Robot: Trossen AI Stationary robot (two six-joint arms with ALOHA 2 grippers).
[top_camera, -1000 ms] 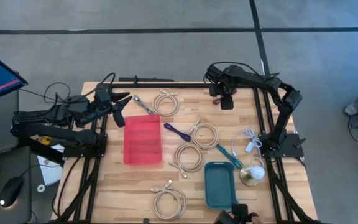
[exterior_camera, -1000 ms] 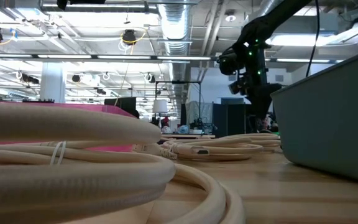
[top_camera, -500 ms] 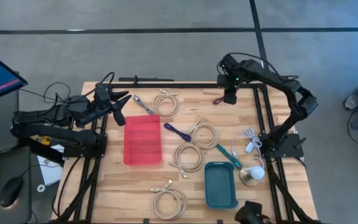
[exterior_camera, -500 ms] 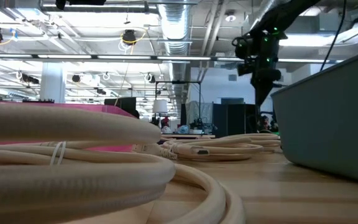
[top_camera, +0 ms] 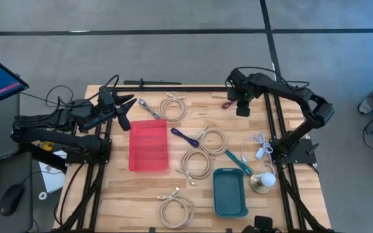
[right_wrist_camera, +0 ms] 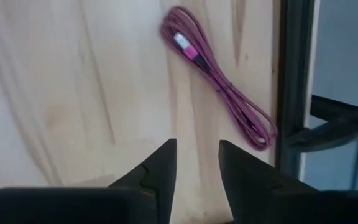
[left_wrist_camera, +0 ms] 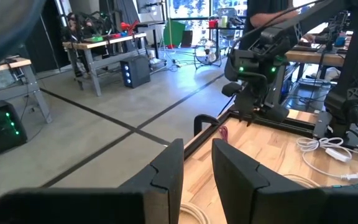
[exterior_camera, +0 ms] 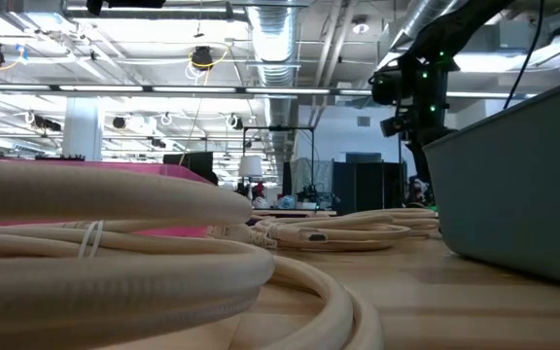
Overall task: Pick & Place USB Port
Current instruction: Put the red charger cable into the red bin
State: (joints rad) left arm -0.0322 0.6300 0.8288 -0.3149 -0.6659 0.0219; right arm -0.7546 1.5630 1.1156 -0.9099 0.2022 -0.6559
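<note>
1. Cable position: the pink USB cable (right_wrist_camera: pixel 219 78) lies bundled on the bare wood at the far edge of the table (top_camera: pixel 290 200), just beside the black frame rail (right_wrist_camera: pixel 294 81). In the high view it shows as a small pink loop (top_camera: pixel 227 103) next to the right arm's head.

2. Nearer arm: the right gripper (top_camera: pixel 241 107) hangs over that far corner, close to the cable. The left gripper (top_camera: pixel 123 111) waits well apart at the left side of the table, beside the red tray (top_camera: pixel 149 146), so the pick falls to the right arm.

3. Direction from the fingers: in the right wrist view the cable sits ahead of the two dark fingers (right_wrist_camera: pixel 160 165) and off toward the rail side, not centred in the gap. Its pink plug end points away from the gripper, and the loop end lies nearer the rail.

4. Long axis: the bundle runs diagonally across the line of approach, from the plug down toward the rail. The jaws would likely need a small turn to close across the narrow width.

5. Finger state: the right gripper's fingers stand narrowly apart and hold nothing. The left gripper's fingers (left_wrist_camera: pixel 166 171) also show a small gap with nothing in it.

6. Risk: the rail is very close, so a finger could strike it on the way down.
</note>
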